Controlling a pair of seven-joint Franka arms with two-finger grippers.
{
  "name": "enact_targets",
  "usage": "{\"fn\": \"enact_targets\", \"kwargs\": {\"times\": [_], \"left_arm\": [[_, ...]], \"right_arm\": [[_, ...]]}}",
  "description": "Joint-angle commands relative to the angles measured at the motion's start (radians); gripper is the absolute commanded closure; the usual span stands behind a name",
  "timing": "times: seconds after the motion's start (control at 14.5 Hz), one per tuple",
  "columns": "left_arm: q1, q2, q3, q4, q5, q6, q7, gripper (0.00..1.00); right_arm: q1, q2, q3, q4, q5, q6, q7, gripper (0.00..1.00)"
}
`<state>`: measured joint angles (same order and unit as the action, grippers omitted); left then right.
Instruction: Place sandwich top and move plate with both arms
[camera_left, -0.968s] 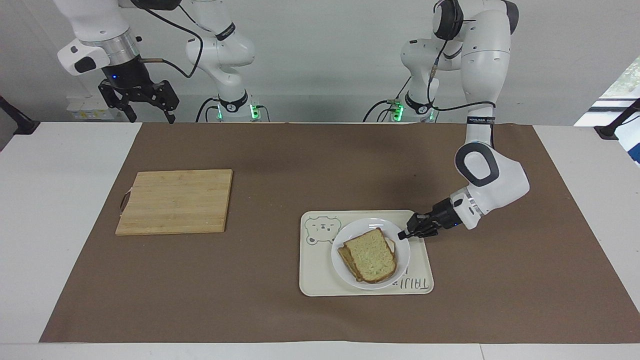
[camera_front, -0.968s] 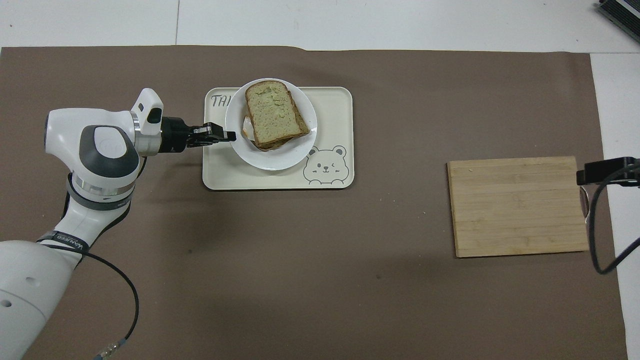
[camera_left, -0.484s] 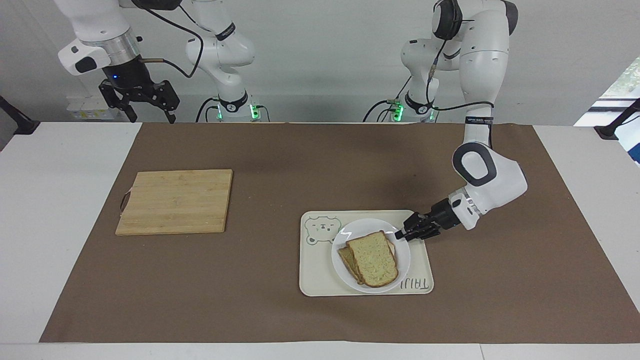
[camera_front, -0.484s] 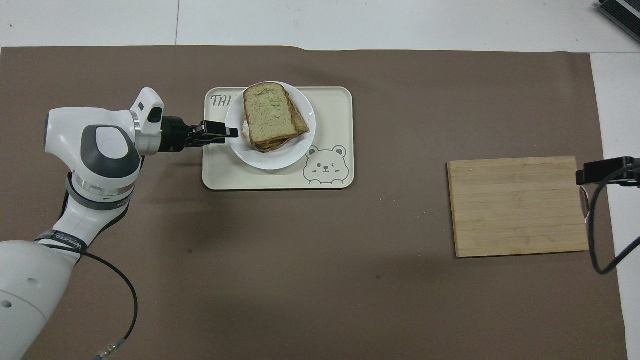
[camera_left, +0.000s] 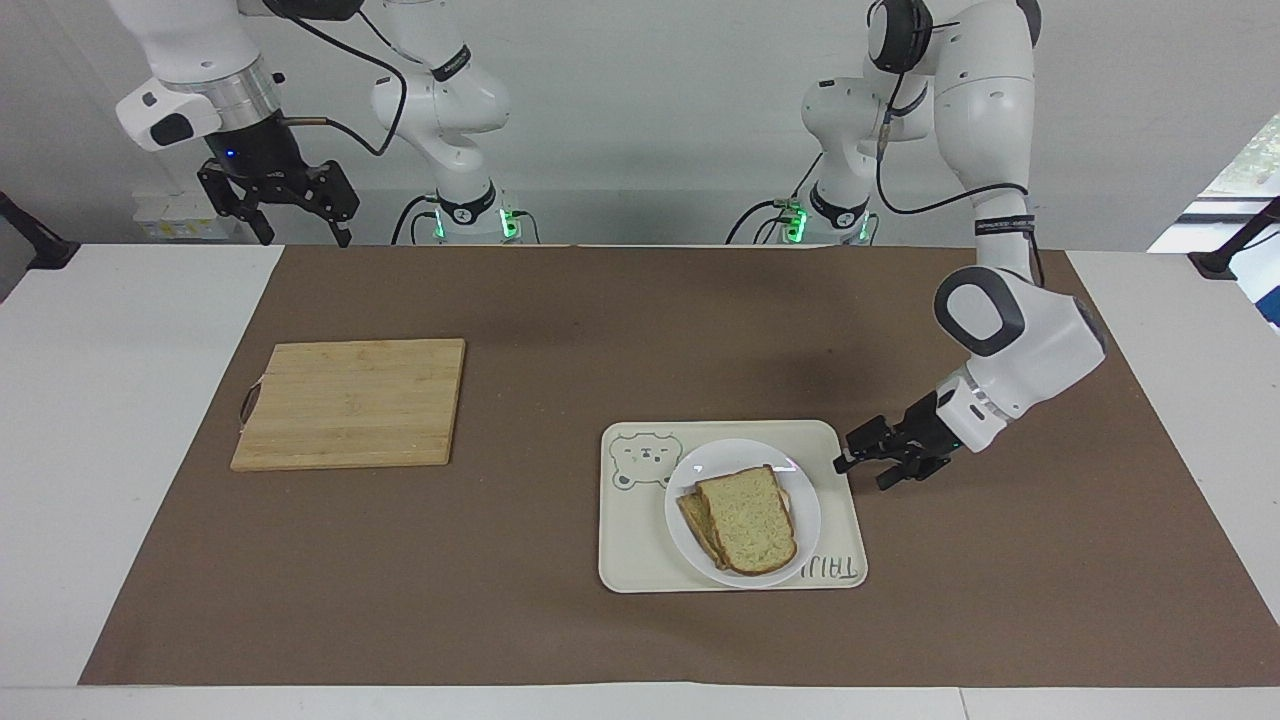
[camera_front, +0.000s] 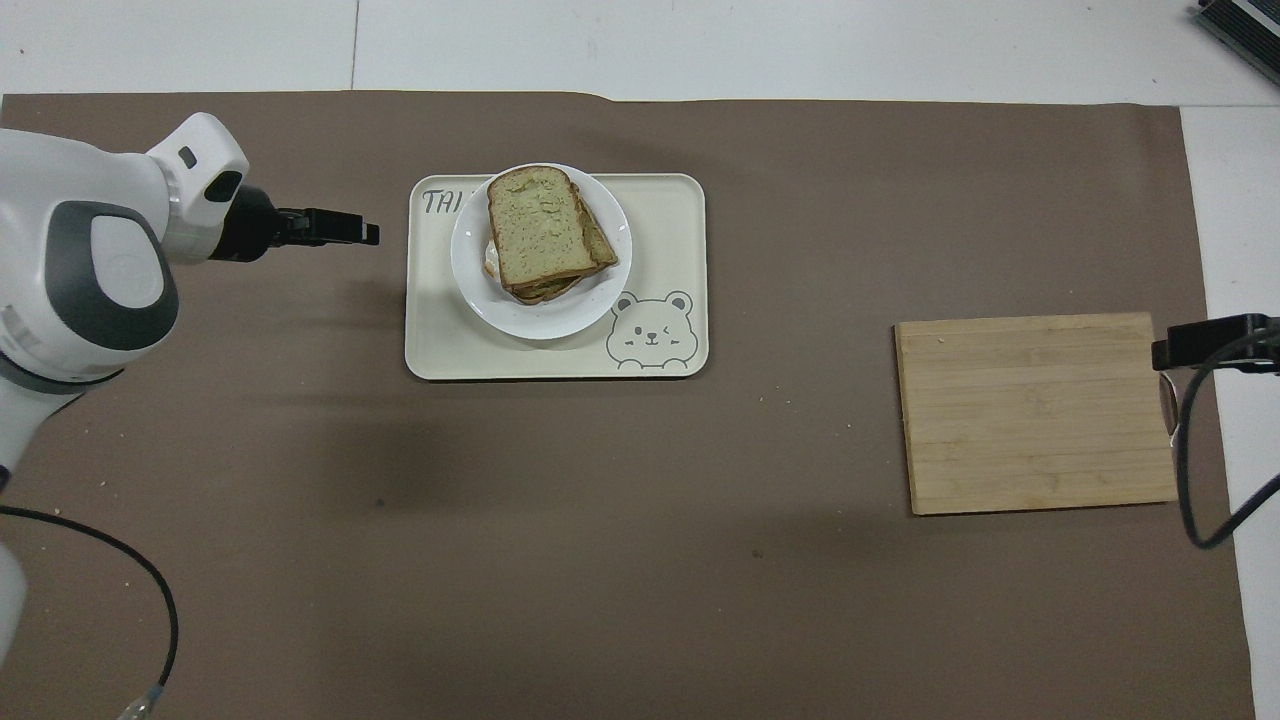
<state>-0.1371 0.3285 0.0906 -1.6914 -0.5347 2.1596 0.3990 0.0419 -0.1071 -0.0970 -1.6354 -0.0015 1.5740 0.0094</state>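
Sandwich top (camera_left: 748, 518) lies on the stack on the plate (camera_left: 790, 478), which sits in the tray (camera_left: 635, 560): both steps appear done. Left end effector (camera_left: 862, 462), fingers apart, hangs beside the tray. Right end effector (camera_left: 290, 205), fingers apart, waits raised at the bench edge.

You see a pale, green-speckled sandwich top (camera_left: 750, 516) with a brown crust on a glossy white plate (camera_left: 800, 505). The cream tray (camera_left: 635, 545) carries a grey bear drawing and grey lettering. The cutting board (camera_left: 350, 402) is light striped wood, the mat (camera_left: 560, 300) plain brown. The white arms end in black grippers; a whitish bit under the bread may be egg.
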Motion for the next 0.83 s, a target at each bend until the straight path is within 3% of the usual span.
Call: {"fn": "enact_targets", "kwargs": {"times": [0.0,0.28,0.41,0.76], "left_arm": [[0.001,-0.135,0.046,0.024,0.201,-0.154,-0.012,0.0],[0.001,-0.235,0.047,0.203,0.441,-0.507,-0.012,0.0],[0.002,-0.311,0.049,0.207,0.472,-0.587,-0.012,0.0],[0.001,-0.373,0.044,0.202,0.533,-0.76,-0.064,0.0]], "right_arm": [[-0.013,-0.013,0.013,-0.006,-0.002,-0.009,0.006,0.0],[-0.013,-0.013,0.013,-0.006,0.0,-0.009,0.004,0.0],[-0.013,-0.013,0.013,-0.006,0.0,-0.009,0.004,0.0],[-0.013,-0.013,0.013,-0.006,0.0,-0.009,0.006,0.0]]}}
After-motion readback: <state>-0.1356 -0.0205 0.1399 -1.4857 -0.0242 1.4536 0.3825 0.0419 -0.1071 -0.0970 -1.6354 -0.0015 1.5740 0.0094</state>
